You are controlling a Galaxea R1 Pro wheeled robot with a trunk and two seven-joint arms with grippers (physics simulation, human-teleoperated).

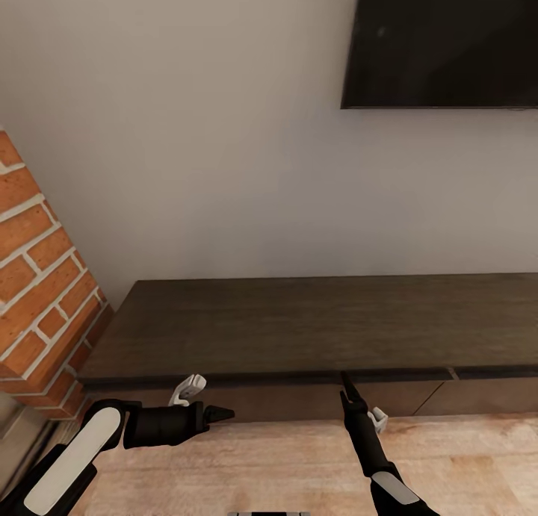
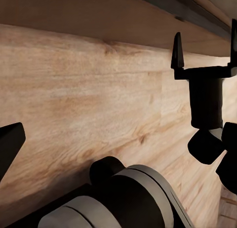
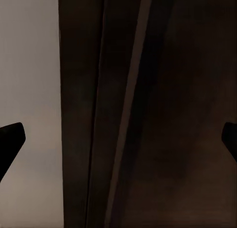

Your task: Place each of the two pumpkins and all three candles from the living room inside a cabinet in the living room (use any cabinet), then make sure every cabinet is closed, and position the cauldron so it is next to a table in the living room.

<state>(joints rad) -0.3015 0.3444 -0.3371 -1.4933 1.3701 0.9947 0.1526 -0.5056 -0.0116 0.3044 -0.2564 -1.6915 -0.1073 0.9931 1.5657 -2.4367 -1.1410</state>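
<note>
While both claws gape empty, the cabinet [image 1: 314,322] stands shut beneath the television [image 1: 444,42].

Plain grey wall [image 1: 224,128] with a dark flat screen [image 1: 441,42] mounted at upper right. A red brick column [image 1: 37,277] with pale mortar stands at left, meeting the wall. Light wood-plank floor [image 1: 284,464] runs along the foot of the wall. Lighting is soft and even.
</note>
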